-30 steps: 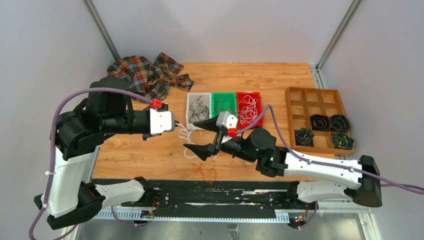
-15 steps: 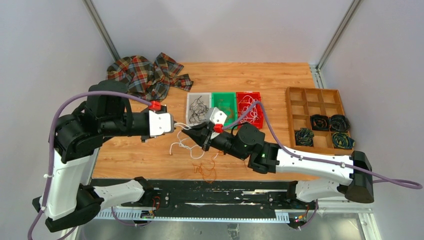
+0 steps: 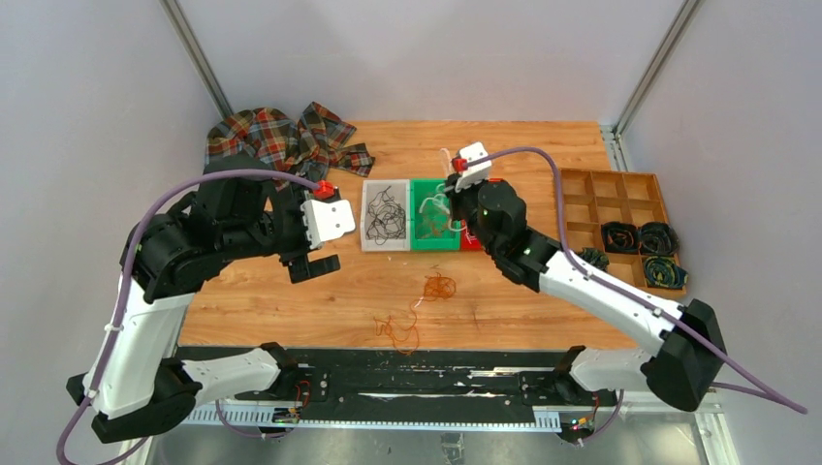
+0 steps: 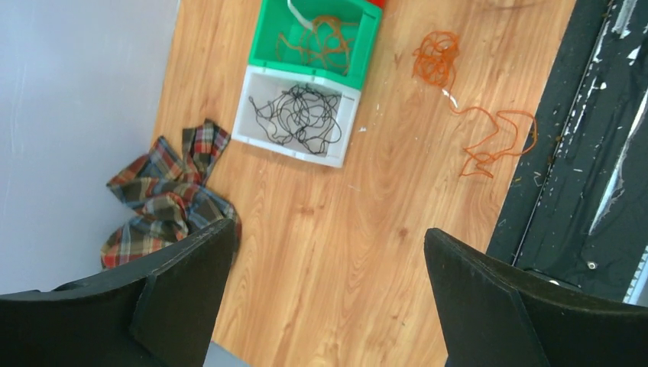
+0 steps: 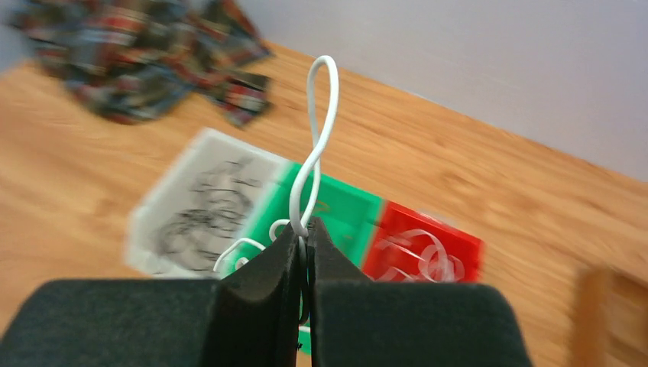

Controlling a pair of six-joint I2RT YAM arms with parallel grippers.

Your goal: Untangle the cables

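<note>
My right gripper [image 5: 304, 229] is shut on a white cable [image 5: 317, 138], whose loop stands above the fingertips while its ends trail below. In the top view this gripper [image 3: 448, 201] hangs over the green bin [image 3: 433, 237]. My left gripper [image 4: 328, 229] is open with nothing in it, above bare wood left of the bins [image 3: 315, 266]. Black cables [image 4: 299, 115] lie in the white bin [image 4: 252, 134]. Orange cables fill the green bin [image 4: 267, 34]. An orange tangle [image 3: 439, 286] and a looser orange cable [image 3: 399, 329] lie on the table. White cables [image 5: 416, 256] sit in the red bin [image 5: 466, 248].
A plaid cloth [image 3: 286, 145] lies at the back left. A wooden compartment tray [image 3: 611, 194] at the right holds dark coiled cords [image 3: 640, 252]. A black rail [image 3: 417, 373] runs along the near edge.
The right gripper shut on the white cable and carried it from mid-table to above the bins. The left gripper let go and opened wide. An orange tangle now lies on the table.
</note>
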